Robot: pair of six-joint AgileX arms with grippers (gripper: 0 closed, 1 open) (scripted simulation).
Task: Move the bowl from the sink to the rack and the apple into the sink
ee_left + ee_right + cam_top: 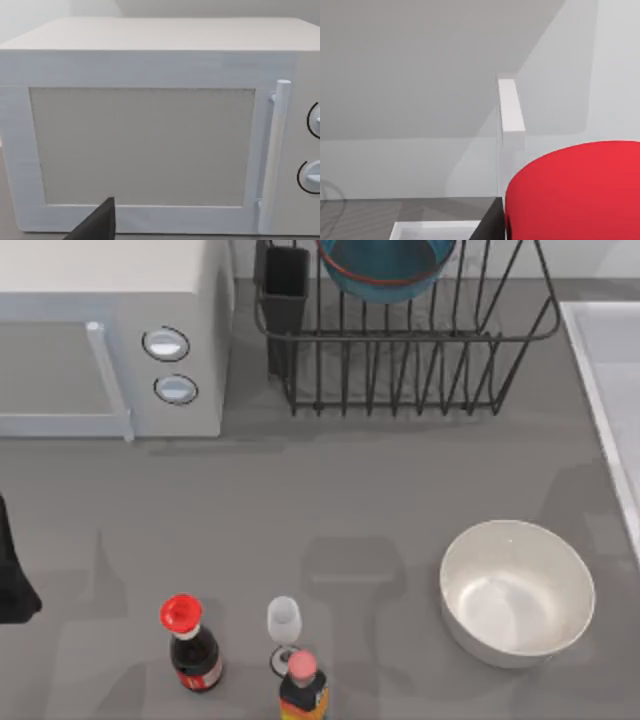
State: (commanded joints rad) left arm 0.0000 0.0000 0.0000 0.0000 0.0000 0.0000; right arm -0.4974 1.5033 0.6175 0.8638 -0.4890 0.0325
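Observation:
The teal-blue bowl with its red-orange rim rests in the black wire rack at the back of the table. At the table's right edge lies the pale sink. In the right wrist view the red apple looms close, and my right gripper is shut on it, one dark finger against its side. A strip of the sink's white rim shows beyond that finger. My left gripper is parked at the table's left edge, facing the microwave.
A white microwave fills the back left. A large white bowl sits at the front right. Two bottles and a small wine glass stand at the front.

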